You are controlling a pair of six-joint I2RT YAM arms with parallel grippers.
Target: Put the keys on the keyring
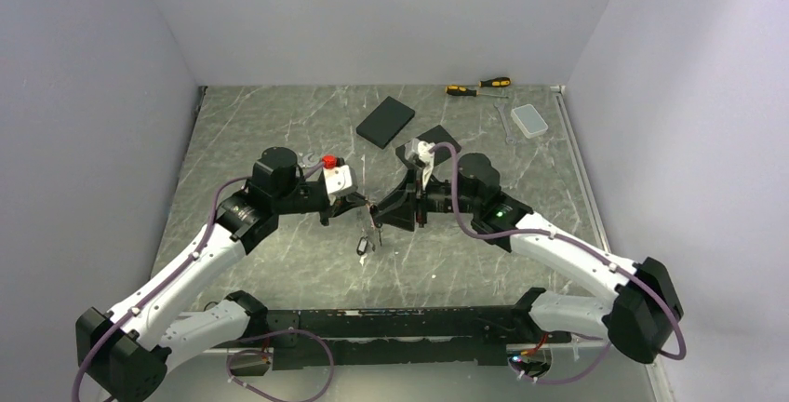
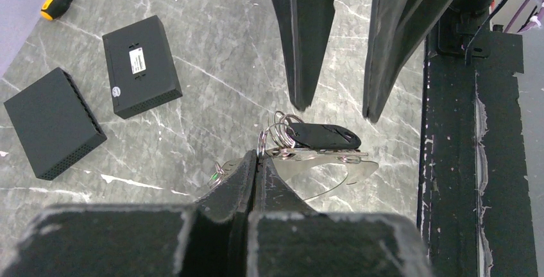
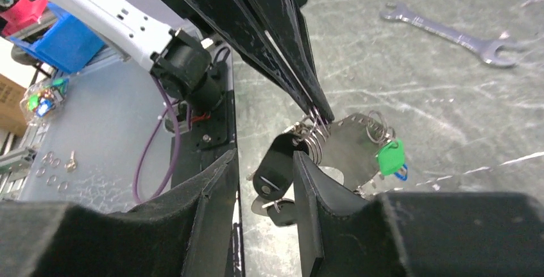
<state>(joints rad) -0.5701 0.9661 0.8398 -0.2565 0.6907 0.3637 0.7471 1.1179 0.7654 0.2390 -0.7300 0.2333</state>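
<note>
My left gripper point(image 2: 258, 155) is shut on the thin grey keyring point(image 2: 333, 192) and holds it above the table. Several keys hang from it on small split rings: a black-headed key point(image 2: 324, 136), a green-headed key point(image 3: 390, 158) and silver ones. In the top view the bunch point(image 1: 365, 242) dangles below both grippers. My right gripper point(image 3: 265, 155) is open and faces the left one. The black key head point(image 3: 276, 169) hangs just beyond its fingertips. The left fingertips point(image 3: 324, 113) pinch the top of the loop.
Two black boxes point(image 1: 385, 121) point(image 1: 437, 137) lie behind the grippers. Yellow-and-black screwdrivers point(image 1: 476, 87), a wrench point(image 1: 505, 123) and a clear box point(image 1: 530, 120) lie at the far right. The black base rail point(image 2: 475, 161) runs along the near edge.
</note>
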